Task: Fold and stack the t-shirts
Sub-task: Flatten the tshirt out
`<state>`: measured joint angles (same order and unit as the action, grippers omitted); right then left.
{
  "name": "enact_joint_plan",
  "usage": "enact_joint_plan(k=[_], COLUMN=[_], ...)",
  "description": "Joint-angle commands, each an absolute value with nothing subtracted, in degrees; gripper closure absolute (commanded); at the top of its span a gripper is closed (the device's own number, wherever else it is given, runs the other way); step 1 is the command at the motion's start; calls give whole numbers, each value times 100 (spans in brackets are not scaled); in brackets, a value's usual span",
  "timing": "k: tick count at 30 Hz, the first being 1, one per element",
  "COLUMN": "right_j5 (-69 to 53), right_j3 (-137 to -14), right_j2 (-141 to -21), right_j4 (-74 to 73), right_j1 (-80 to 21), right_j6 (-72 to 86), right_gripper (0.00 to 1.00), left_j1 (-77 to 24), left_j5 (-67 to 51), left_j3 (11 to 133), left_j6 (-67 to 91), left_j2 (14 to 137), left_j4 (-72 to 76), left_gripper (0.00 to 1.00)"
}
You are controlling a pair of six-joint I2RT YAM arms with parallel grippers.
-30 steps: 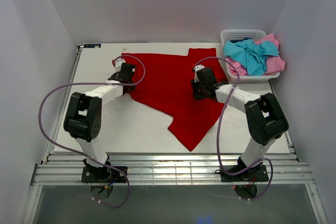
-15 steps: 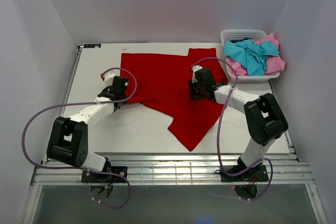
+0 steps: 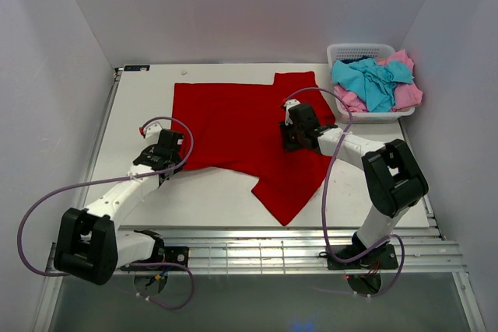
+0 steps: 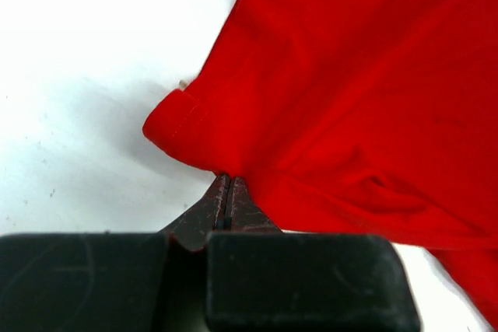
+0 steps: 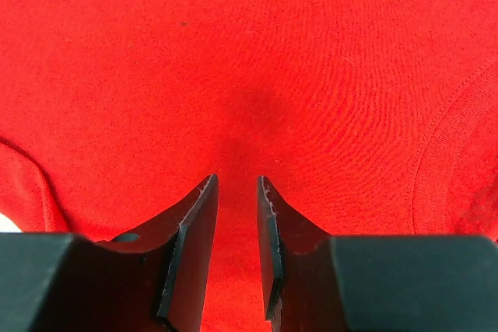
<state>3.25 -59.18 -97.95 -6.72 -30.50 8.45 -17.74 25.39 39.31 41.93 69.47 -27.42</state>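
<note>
Corner of the red t-shirt [image 3: 233, 118] is clamped in the left claw [image 4: 226, 180]; the rest lies rightward, under the right claw [image 5: 236, 184], jaws a little apart.

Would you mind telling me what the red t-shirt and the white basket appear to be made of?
Red t-shirt: probably knit cotton-like cloth, matte; the wrist views show fine ribbing, a stitched hem and soft folds. Basket: seemingly moulded white plastic; its walls form a stiff open lattice.
</note>
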Motion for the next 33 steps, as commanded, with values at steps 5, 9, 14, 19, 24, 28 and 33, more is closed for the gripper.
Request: enact_joint_plan(k=[5, 9, 14, 19, 24, 28, 33], right_j5=[387, 369, 387, 115, 106, 350, 1098], right_j3=[-6091, -6082, -6056, -5863, -5204, -4782, -5219], right_j2=[-9501, -9352, -9141, -8825, -8360, -8113, -8401], right_j4=[-738, -852, -1063, -1274, -1397, -1345, -1564], right_j1=[-3129, -3164, -3190, -3339, -3682, -3867, -3850], right_j6=[861, 818, 800, 1028, 1379, 1555, 1521], right_gripper=[67, 65, 64, 66, 90, 92, 92], left_j1=[-1846, -1846, -1872, -1863, -1846, -1811, -1767], left_j5=[2628, 2900, 3058, 3164, 3059, 2884, 2909], left_j3=[3823, 3981, 4183, 4446, 5596, 6564, 7653], left_j6=[4649, 4790, 4931, 4282, 3894, 3552, 3253], left_j2=[6530, 6329, 5670, 6352, 8405, 9698, 10765], left_j4=[-3181, -3225, -3121, -2138, -1758, -1565, -1696], left_gripper=[77, 30, 29, 47, 100, 100, 100])
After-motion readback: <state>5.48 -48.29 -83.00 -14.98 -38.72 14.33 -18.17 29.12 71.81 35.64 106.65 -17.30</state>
